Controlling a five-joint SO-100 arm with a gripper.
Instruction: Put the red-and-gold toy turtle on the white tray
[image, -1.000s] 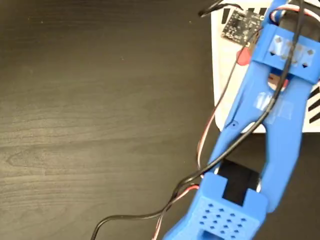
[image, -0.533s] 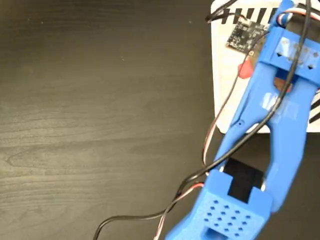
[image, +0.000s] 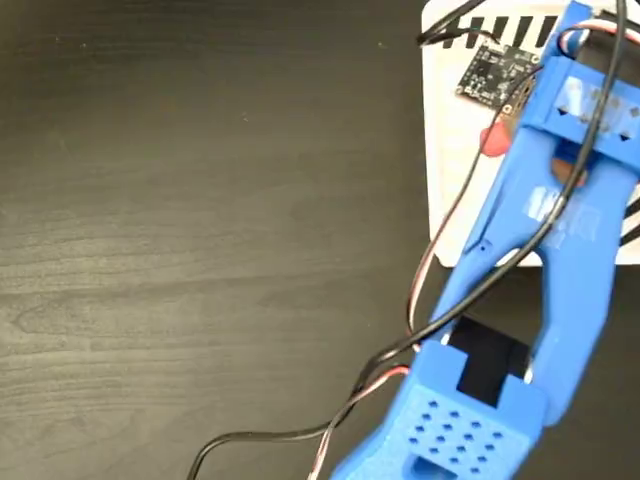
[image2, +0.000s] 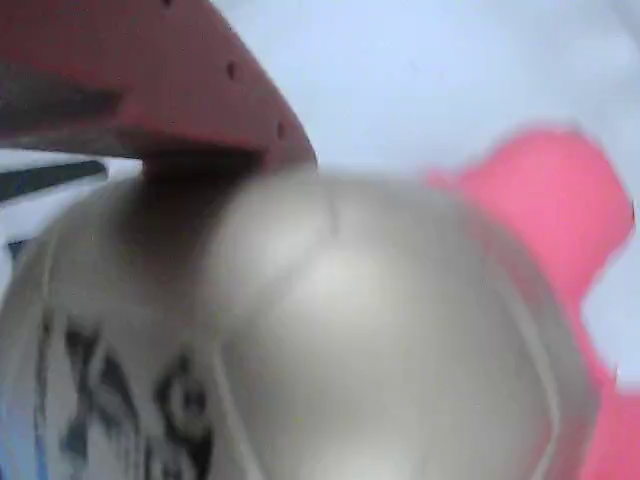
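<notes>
The turtle (image2: 330, 340) filled the wrist view: a smooth, shiny domed shell, pale gold and blurred, with a black print at lower left and a soft red limb at right, white surface behind. In the fixed view only a red patch of it (image: 494, 140) showed beside the blue plastic arm (image: 560, 240), over the white tray (image: 448, 180), whose striped edge was cut off at top. The turtle was mostly hidden under the arm; its grip could not be determined. The desk (image: 200, 220) was dark woodgrain.
</notes>
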